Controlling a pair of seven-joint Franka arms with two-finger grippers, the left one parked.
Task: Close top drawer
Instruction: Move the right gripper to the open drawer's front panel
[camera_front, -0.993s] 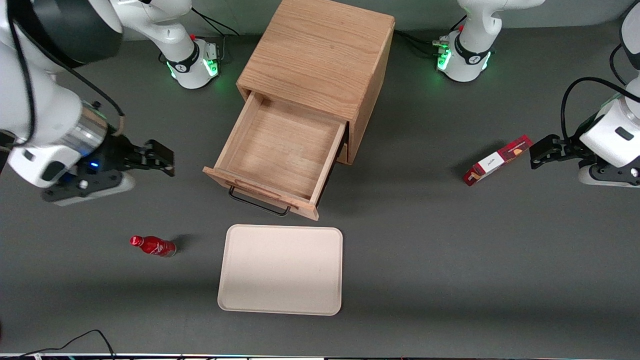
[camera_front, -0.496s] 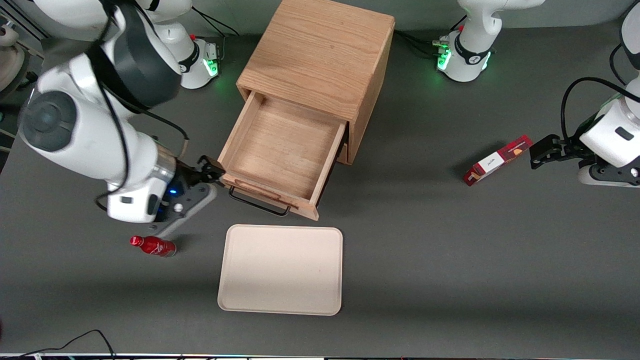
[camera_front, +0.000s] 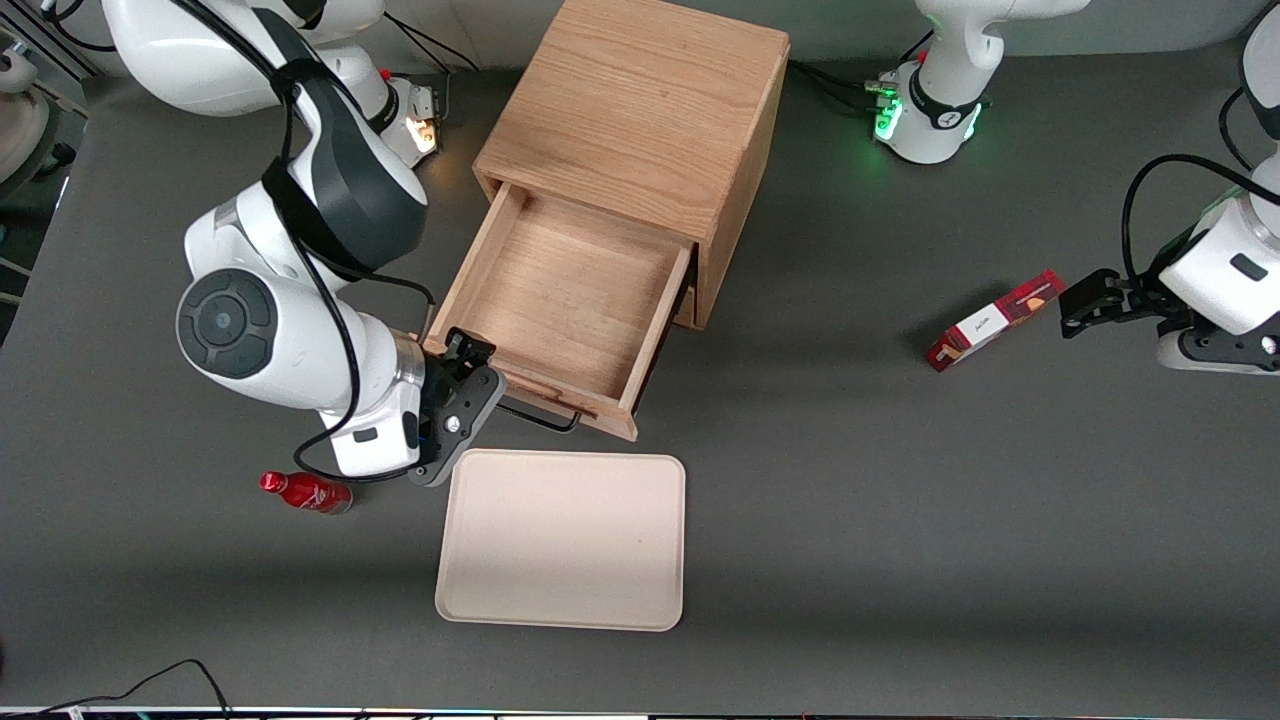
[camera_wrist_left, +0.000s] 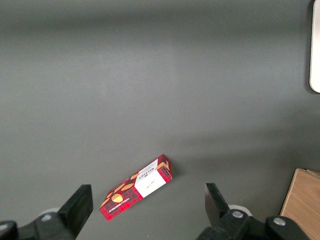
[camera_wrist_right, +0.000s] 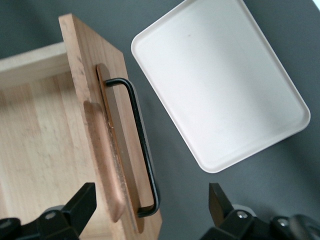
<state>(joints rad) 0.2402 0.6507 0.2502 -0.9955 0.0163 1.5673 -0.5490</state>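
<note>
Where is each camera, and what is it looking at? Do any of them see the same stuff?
Front view: up high, looking down on the table; shows both arms, the gripper at the open top drawer, plus the tray, red bottle and red box.
Right wrist view: on the working arm, looking down past its spread fingers at the drawer's black handle.
Left wrist view: on the parked arm, looking down at the table; its own fingers show.
Shared: the drawer and tray appear in front and right wrist views; the red box in front and left wrist views.
</note>
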